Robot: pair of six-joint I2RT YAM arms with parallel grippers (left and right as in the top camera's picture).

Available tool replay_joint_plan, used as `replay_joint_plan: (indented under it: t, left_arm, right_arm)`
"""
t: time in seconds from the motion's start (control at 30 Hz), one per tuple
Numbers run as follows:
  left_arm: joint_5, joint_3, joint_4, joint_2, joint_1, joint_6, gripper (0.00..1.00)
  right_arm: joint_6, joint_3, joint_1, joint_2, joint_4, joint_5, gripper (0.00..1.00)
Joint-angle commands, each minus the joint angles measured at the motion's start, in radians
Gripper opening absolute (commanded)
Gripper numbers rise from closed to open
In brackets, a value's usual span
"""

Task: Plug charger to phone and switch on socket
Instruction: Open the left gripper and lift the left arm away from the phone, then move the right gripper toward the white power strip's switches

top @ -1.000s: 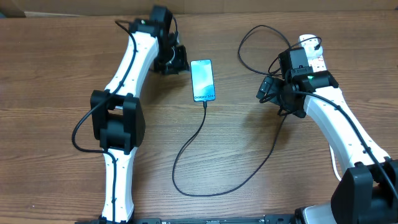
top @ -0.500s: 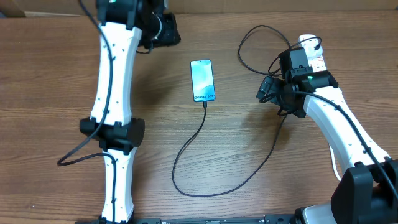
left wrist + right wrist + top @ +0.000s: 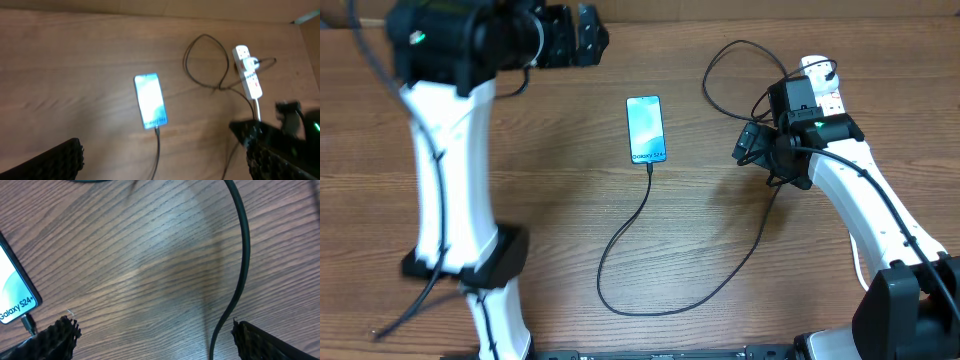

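Note:
The phone [image 3: 645, 129] lies flat at mid-table, its light blue screen lit. The charger cable [image 3: 620, 300] runs from the phone's bottom edge, loops toward the front and climbs right to the socket [image 3: 819, 74]. The white socket is partly hidden under my right arm. My left gripper [image 3: 590, 35] hangs high at the back left, open and empty. From there I see the phone [image 3: 150, 100], the socket [image 3: 248, 75] and the charger [image 3: 157, 150]. My right gripper [image 3: 750, 142] is open just above the table. Between its fingers lie bare wood and the charger [image 3: 240, 255]. The phone's corner [image 3: 12, 300] shows at left.
A thick white cord [image 3: 257, 107] leaves the socket toward the right arm. A cardboard edge [image 3: 720, 8] runs along the back of the wooden table [image 3: 720, 330].
My left arm has lifted up and back from beside the phone, and its gripper has opened wide. The right arm, phone and cable have not moved.

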Motion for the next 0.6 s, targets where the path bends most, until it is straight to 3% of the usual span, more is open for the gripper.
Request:
replay_joint_plan:
  t: [0.0, 0.33, 0.47, 0.57]
  left_arm:
    - [-0.066, -0.175, -0.005, -0.152, 0.002, 0.026, 1.0]
    - [-0.386, -0.742, -0.004, -0.463, 0.002, -0.168, 1.0]
    - [-0.409, -0.864, -0.004, -0.489, 0.002, -0.238, 1.0]
    - [-0.402, -0.931, -0.003, -0.485, 0.002, -0.266, 1.0]
  right_arm:
    - [-0.005, 0.01, -0.005, -0.017, 0.003, 0.01, 1.0]
    - [0.004, 0.01, -0.005, -0.017, 0.0, -0.436, 1.0]
    - [-0.078, 0.014, -0.005, -0.018, 0.046, -0.634, 1.0]
    - [-0.11, 0.051, -0.005, -0.021, 0.027, -0.664, 1.0]
